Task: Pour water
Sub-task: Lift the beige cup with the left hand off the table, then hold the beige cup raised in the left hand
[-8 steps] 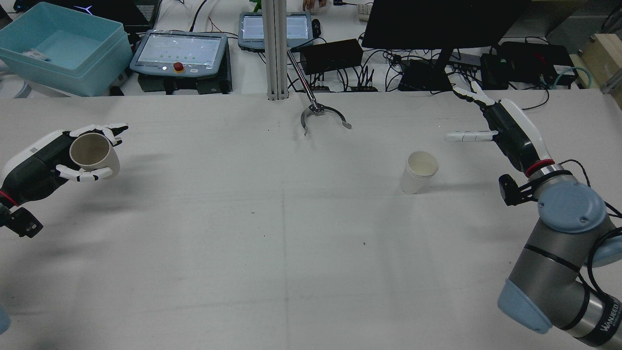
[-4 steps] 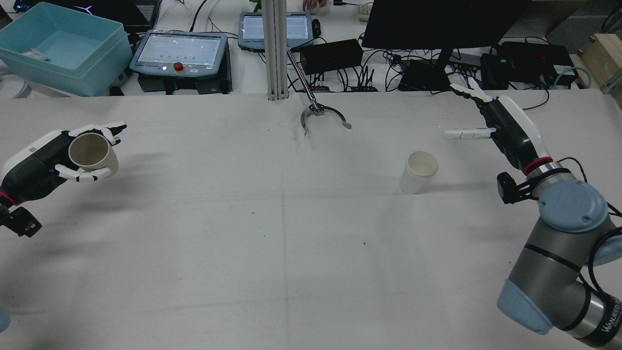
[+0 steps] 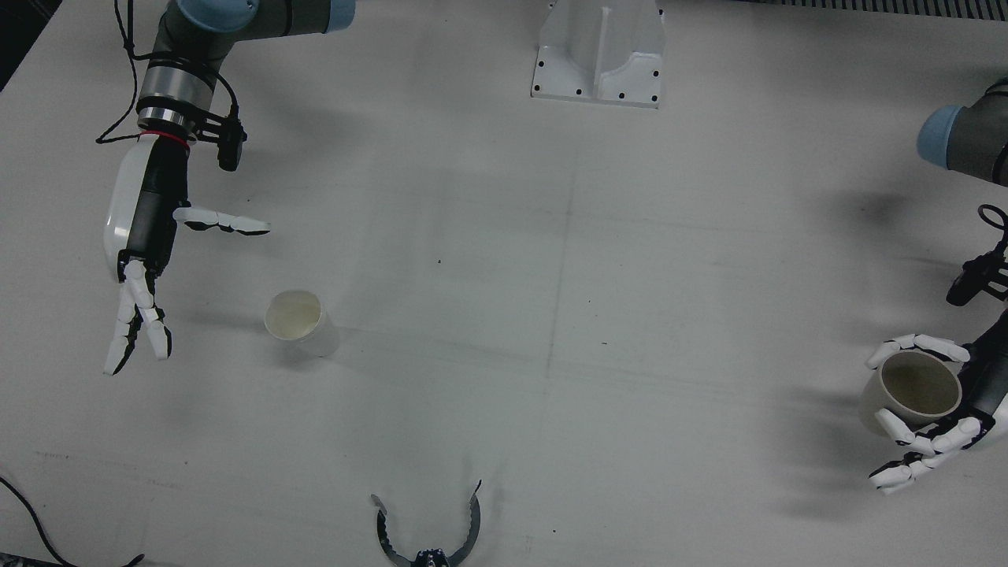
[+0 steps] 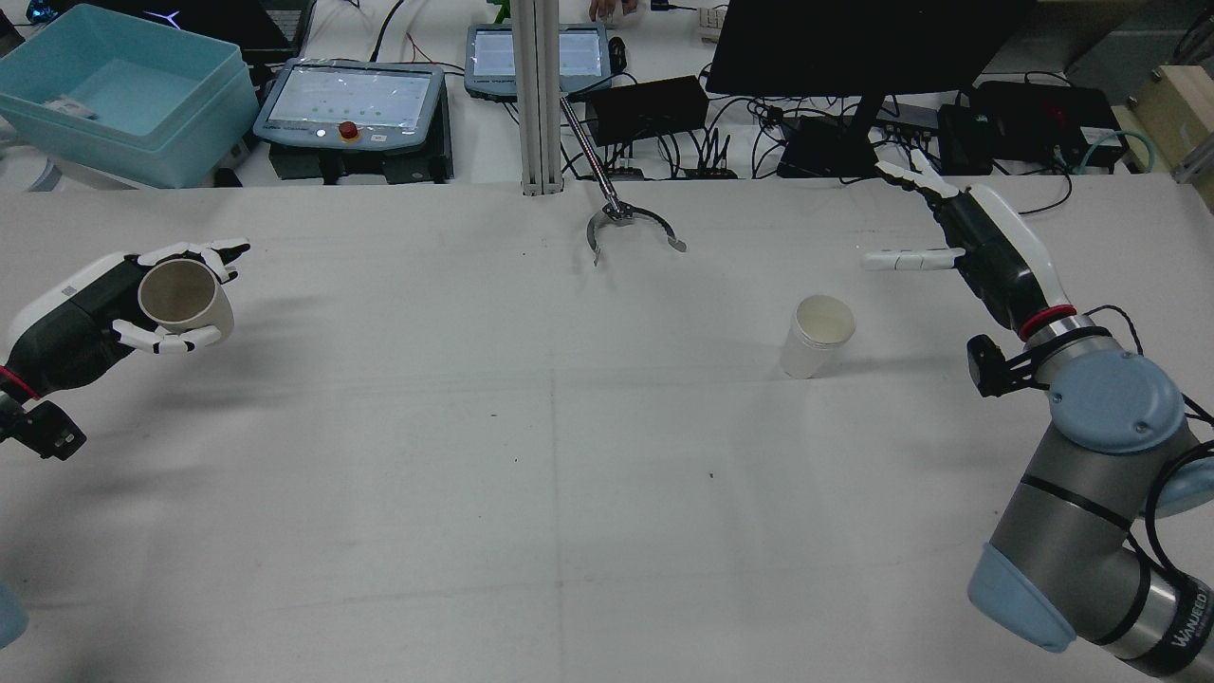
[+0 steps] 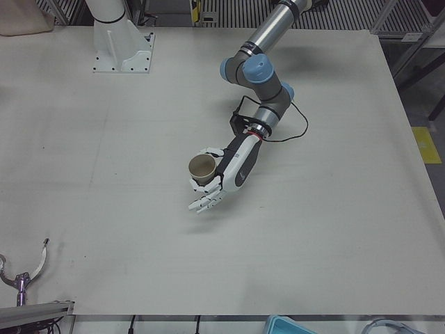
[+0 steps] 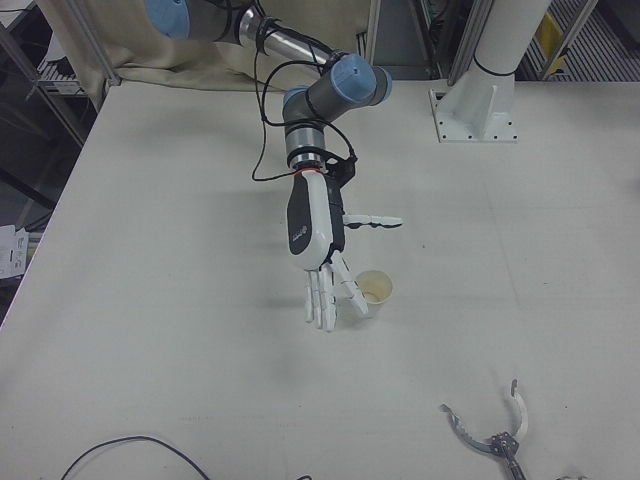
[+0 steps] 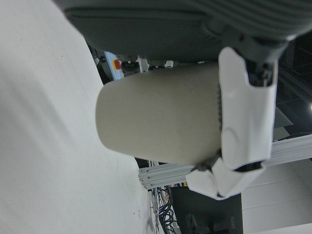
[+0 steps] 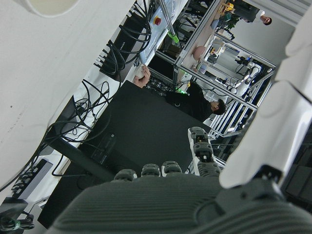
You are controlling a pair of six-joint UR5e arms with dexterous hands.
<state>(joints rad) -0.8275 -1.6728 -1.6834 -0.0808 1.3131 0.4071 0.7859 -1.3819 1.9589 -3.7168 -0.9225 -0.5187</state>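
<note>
White table (image 4: 569, 474) — cup (image 3: 917, 390) contents unseen

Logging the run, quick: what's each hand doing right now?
Left hand: shut on the held cup.
Right hand: open, holding nothing, beside the standing cup.

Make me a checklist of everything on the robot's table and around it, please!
Surface: white table, bare with a few small dark specks.
Job's things: brown cup held off the table in the left hand; white cup standing upright on the table, apart from both hands. Water cannot be seen in either.
Clutter: metal claw tool at the table's far edge.
Hands: left hand shut on the brown cup; right hand open, fingers spread, beside the white cup.
Cables: tangle of black cables behind the table.
Surroundings: blue bin, two control tablets, black monitor.
</note>
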